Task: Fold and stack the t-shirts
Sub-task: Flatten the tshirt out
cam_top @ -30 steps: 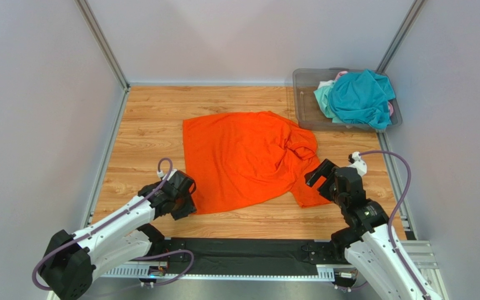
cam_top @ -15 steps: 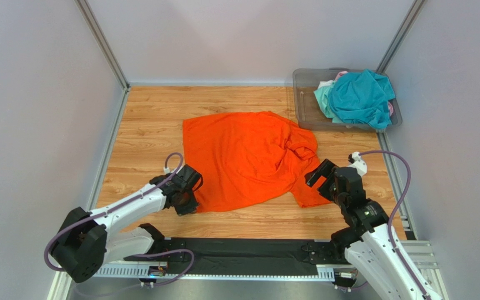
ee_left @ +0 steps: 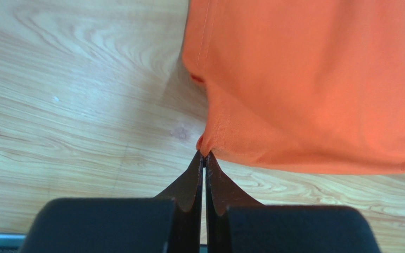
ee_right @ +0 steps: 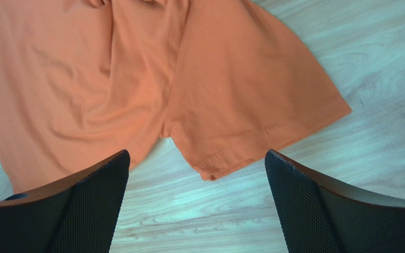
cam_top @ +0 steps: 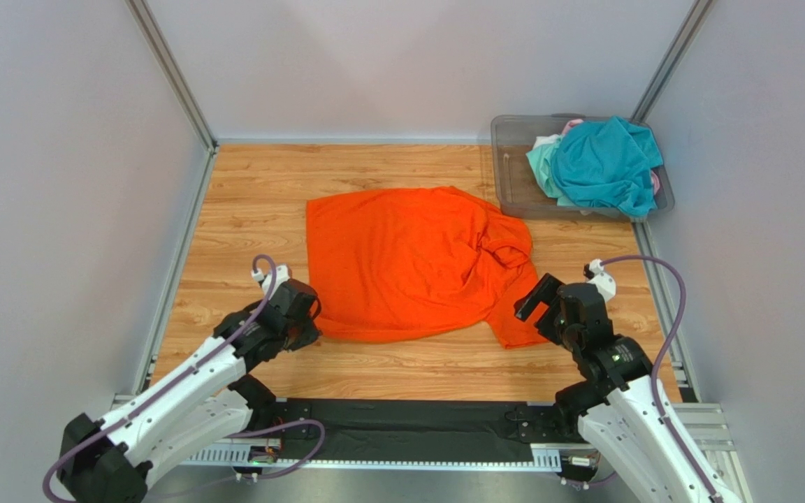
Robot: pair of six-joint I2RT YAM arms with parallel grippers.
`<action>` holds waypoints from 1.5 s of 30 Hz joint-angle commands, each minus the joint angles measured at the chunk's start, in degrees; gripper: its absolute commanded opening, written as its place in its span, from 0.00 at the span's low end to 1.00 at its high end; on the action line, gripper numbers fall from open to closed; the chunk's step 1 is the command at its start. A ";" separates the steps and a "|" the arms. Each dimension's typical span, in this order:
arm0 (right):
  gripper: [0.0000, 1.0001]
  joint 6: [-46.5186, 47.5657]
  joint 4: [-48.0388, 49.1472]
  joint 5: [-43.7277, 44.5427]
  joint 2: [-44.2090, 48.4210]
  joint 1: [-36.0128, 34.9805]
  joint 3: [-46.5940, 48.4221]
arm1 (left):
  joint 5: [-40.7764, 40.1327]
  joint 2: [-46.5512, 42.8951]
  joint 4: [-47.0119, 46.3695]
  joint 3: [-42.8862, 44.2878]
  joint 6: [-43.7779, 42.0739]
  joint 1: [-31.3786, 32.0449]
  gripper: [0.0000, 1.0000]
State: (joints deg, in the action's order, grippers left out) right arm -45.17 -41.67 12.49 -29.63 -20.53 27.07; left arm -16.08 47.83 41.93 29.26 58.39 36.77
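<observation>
The bright orange t-shirt (cam_top: 417, 262) lies spread on the wooden table, bunched at its right side. My left gripper (cam_top: 307, 327) is at the shirt's near left corner, shut on the hem (ee_left: 205, 146), which is pinched between the tips. My right gripper (cam_top: 531, 304) is open above the shirt's near right sleeve (ee_right: 252, 105), holding nothing. The teal t-shirt (cam_top: 606, 162) lies heaped in the bin with a pale mint one (cam_top: 543, 162) and a bit of pink one (cam_top: 573, 125).
The clear grey plastic bin (cam_top: 512, 173) stands at the back right corner. Grey walls with metal rails close in the table on three sides. A black strip (cam_top: 407, 424) runs along the near edge between the arm bases.
My left gripper has lifted the shirt's near left corner and drawn it slightly back; the near hem has shifted away from the front edge. The right arm has barely moved.
</observation>
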 commanded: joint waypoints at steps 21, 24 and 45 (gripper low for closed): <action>0.83 -5.29 -3.79 6.76 -19.67 0.06 2.38 | -15.74 -12.24 4.48 0.01 -2.32 0.32 0.00; 0.72 -4.75 1.14 3.86 -22.40 0.06 1.06 | -15.65 -12.85 3.68 -0.78 -2.40 0.23 0.00; 0.41 -5.37 8.70 1.84 -29.35 0.06 -4.22 | -14.42 -12.24 2.37 -0.60 -3.37 0.31 0.00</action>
State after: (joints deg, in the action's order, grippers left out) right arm -49.74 -38.74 15.18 -57.25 -20.53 25.41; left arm -30.09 35.22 45.80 28.47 56.03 36.77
